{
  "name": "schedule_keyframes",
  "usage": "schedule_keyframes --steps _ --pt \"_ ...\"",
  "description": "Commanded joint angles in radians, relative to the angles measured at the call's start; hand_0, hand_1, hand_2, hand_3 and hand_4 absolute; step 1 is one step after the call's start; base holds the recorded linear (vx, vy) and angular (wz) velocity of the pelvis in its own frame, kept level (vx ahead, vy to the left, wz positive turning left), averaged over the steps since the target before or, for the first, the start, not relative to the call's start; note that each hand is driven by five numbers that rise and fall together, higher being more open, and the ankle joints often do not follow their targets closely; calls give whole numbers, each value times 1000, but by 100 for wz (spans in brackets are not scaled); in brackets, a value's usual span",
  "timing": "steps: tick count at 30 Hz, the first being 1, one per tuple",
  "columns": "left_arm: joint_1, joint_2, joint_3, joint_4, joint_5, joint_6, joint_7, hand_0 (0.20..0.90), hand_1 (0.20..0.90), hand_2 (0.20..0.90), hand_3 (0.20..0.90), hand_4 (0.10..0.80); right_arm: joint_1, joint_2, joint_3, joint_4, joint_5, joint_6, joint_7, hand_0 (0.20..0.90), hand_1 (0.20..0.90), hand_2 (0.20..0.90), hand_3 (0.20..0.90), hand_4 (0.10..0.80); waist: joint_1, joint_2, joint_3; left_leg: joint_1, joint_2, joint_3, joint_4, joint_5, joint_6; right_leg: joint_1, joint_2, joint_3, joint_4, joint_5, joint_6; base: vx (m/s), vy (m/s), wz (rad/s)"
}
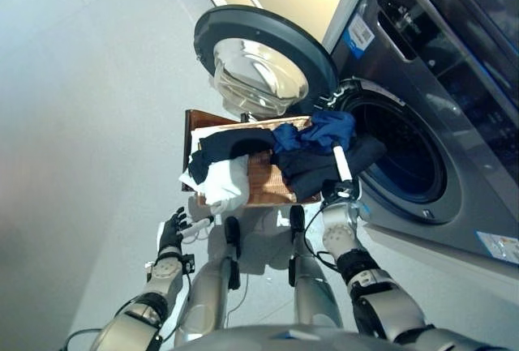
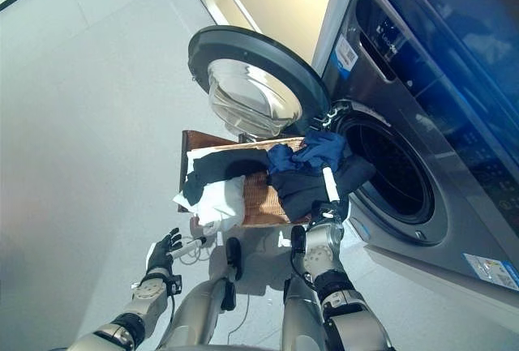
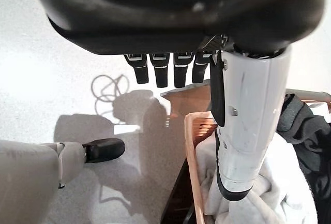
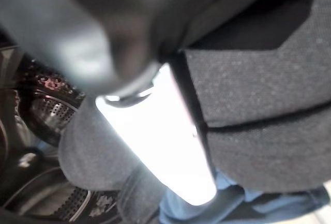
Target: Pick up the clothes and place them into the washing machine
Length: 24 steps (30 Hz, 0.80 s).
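A woven basket heaped with clothes stands in front of the washing machine's open drum. In it lie a white garment, a black one, a blue one and a dark grey one that spills toward the drum. My right hand is at the basket's right corner against the dark grey garment, its white thumb straight; cloth hides its fingers. My left hand hangs open and empty over the floor beside the basket's left corner.
The round machine door is swung wide open behind the basket. A brown board shows under the basket's far left side. The machine's grey front fills the right; pale floor lies to the left.
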Motion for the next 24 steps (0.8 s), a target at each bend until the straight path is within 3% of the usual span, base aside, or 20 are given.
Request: schedule_keyframes --steps 1,6,14,21,24 --pt "-29 -20 -8 42 -10 -44 10 900 900 900 900 800 -77 -60 -67 -84 -29 -106 22 200 200 200 200 300 7 75 16 87 5 -49 -151 26 -49 104 52 -6 88 -146 -2 0 0 0" --pt "-23 -21 -4 41 -20 -51 8 900 900 900 900 800 -95 -64 -141 -62 45 -141 26 200 200 200 200 300 5 83 18 85 3 -48 -152 25 -49 99 54 -3 88 -147 -4 0 3 -1" --pt "-10 -24 -7 38 -34 -56 -10 900 900 900 900 800 -179 -143 -289 -13 148 -199 3 200 200 200 200 300 9 103 12 73 -1 -51 -147 23 -48 86 53 1 92 -149 -6 -10 3 -4" --pt "-1 -23 -5 43 -34 -52 -27 900 900 900 900 800 -227 -268 -369 13 149 -218 -30 200 200 200 200 300 9 116 6 63 -9 -50 -147 22 -48 75 50 5 92 -145 -4 0 0 0" --pt "9 -14 -4 45 -28 -54 -39 900 900 900 900 800 -269 -382 -400 47 131 -216 -54 200 200 200 200 300 7 121 3 55 -11 -51 -146 24 -50 66 50 8 93 -143 -5 0 0 0"
